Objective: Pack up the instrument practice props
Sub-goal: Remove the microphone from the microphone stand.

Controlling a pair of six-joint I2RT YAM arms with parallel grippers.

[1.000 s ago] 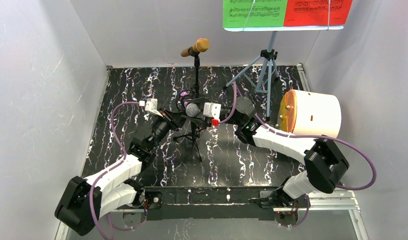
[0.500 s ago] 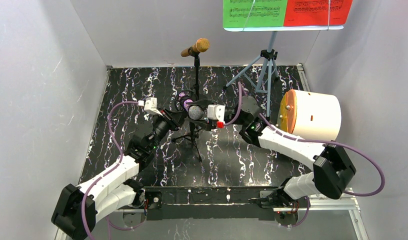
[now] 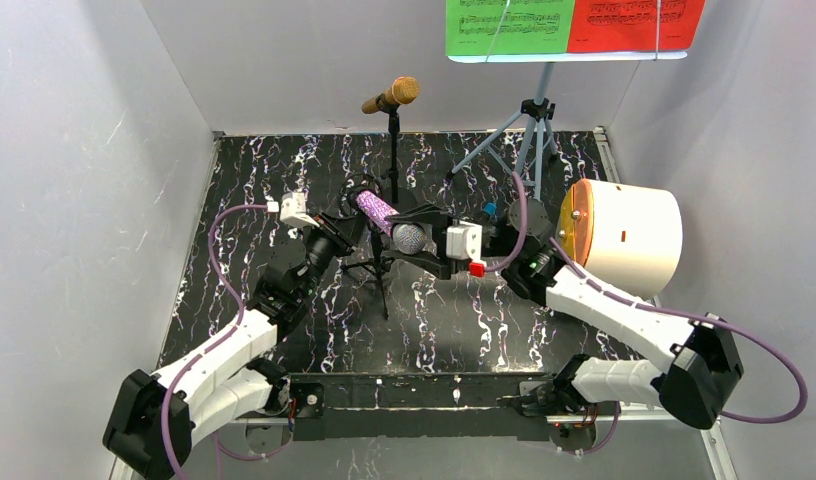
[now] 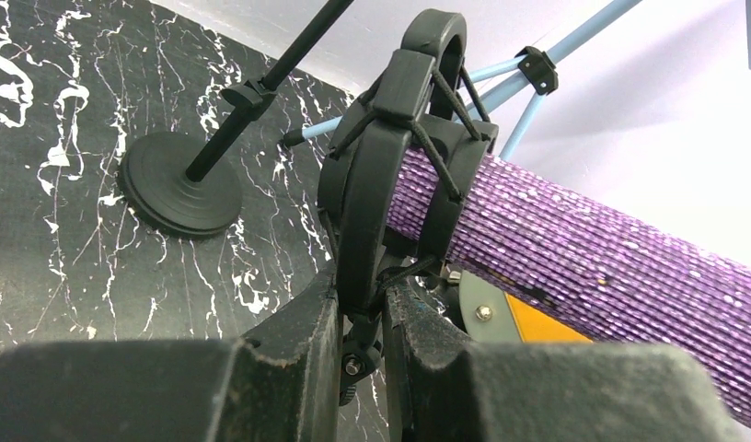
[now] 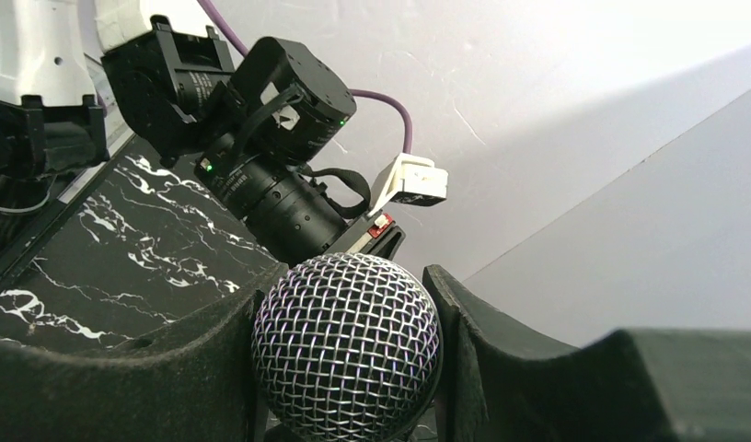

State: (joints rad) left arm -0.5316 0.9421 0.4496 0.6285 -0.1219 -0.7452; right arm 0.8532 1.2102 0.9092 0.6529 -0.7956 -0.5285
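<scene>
Here, your purple glitter microphone (image 4: 593,267) lies tilted in its black mount (image 4: 383,175). Your right gripper (image 5: 346,368) clasps its mesh head, jaws half-wide. Your left gripper (image 4: 361,318) pinches the black mount, nearly closed.

Near the middle of the table (image 3: 454,320), the purple glitter microphone (image 3: 376,209) lies tilted in its thin black mic mount (image 3: 383,290). The left gripper (image 3: 350,226) grips the mount's lower end, and the right gripper (image 3: 414,238) clasps the mesh head. The gold microphone (image 3: 396,94) stands by the far edge.
</scene>
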